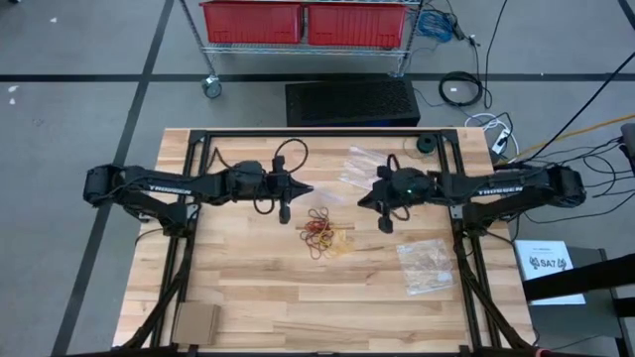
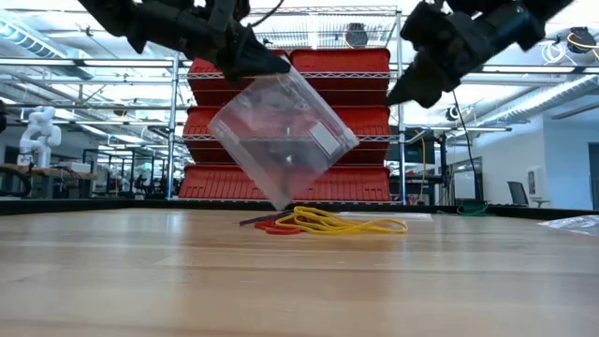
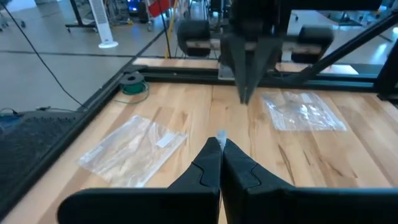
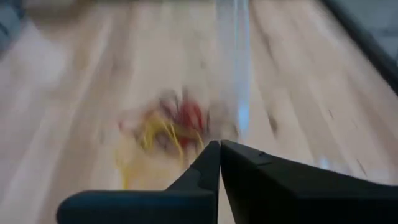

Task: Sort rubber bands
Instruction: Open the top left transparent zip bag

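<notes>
The rubber bands lie in a loose pile of red, yellow and dark loops at the table's middle, also seen as rubber bands in the low view. My left gripper is shut on a clear plastic bag that hangs above the pile. My right gripper stands shut with nothing in it, raised to the right of the bag and pointing down toward the pile. In the right wrist view my right gripper faces the hanging bag and the blurred bands. My left gripper pinches the bag's top corner between its two fingers; a sliver of clear film shows at their free ends. The fingers come nearly level from the table's left. The bag hangs tilted below them, its lowest corner down by the pile.
Two more clear bags lie flat on the table: one toward the far edge, one at the right. A small dark roll sits at the far right, a cardboard piece at the near left corner.
</notes>
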